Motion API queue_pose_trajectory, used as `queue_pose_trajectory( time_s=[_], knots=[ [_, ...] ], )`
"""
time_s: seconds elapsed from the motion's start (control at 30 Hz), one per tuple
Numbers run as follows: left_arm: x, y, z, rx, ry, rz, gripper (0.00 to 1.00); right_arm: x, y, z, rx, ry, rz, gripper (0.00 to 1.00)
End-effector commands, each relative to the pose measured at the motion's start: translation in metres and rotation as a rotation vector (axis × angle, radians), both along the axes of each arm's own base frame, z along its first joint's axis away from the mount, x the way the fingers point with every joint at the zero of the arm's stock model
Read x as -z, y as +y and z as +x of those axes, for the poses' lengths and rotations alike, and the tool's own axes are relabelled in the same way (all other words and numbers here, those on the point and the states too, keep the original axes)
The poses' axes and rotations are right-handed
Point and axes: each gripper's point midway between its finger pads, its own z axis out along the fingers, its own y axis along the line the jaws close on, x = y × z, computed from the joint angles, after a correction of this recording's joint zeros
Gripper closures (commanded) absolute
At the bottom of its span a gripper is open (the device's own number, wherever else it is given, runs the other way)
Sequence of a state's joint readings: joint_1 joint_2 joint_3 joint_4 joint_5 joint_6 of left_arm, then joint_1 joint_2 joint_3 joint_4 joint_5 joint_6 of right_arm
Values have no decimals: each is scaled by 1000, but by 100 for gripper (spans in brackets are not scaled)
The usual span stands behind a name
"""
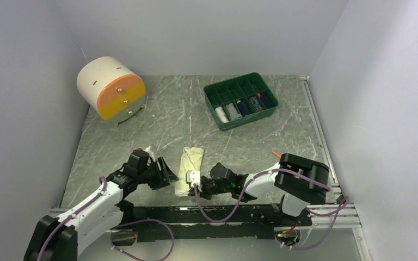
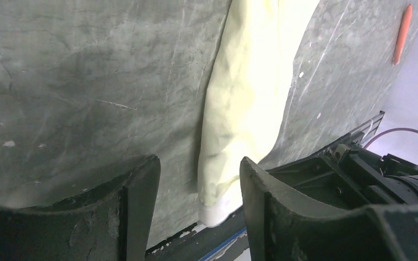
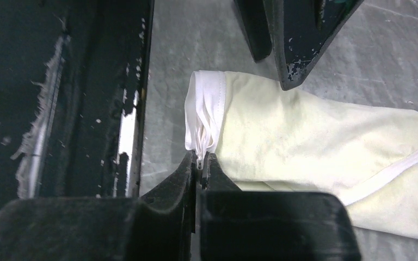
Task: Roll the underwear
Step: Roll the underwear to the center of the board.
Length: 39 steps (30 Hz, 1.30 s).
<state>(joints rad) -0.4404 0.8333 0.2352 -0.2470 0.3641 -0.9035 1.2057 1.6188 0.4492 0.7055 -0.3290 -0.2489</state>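
No legible text, brand, number or sign in any of the three views. Short dark marks on the white drum (image 1: 110,87) seem to be slots, not letters; too small to confirm.

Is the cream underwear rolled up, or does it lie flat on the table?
Not rolled: the underwear lies flat as a long folded strip; the right gripper pinches its white near end.
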Motion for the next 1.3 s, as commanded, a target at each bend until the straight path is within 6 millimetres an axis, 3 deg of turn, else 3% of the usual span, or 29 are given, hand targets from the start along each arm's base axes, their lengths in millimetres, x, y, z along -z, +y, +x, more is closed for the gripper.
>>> queue_pose_trajectory(
  time_s=[0.0, 0.43, 0.57, 1.07, 1.27],
  knots=[
    [-7, 5, 8, -43, -31, 18, 39, -41, 13, -9, 36, 169, 192, 100],
    [-25, 5, 14, -11, -100, 30, 38, -41, 14, 7, 188, 721, 203, 100],
    [-31, 3, 15, -4, -130, 11, 37, -25, 10, 32, 363, 925, 111, 100],
    [-42, 0, 14, 43, -223, -26, 37, 3, 6, 45, 527, 1155, 22, 100],
    [-41, -1, 12, 49, -226, -33, 36, 5, 3, 48, 559, 1229, 36, 99]
  ],
)
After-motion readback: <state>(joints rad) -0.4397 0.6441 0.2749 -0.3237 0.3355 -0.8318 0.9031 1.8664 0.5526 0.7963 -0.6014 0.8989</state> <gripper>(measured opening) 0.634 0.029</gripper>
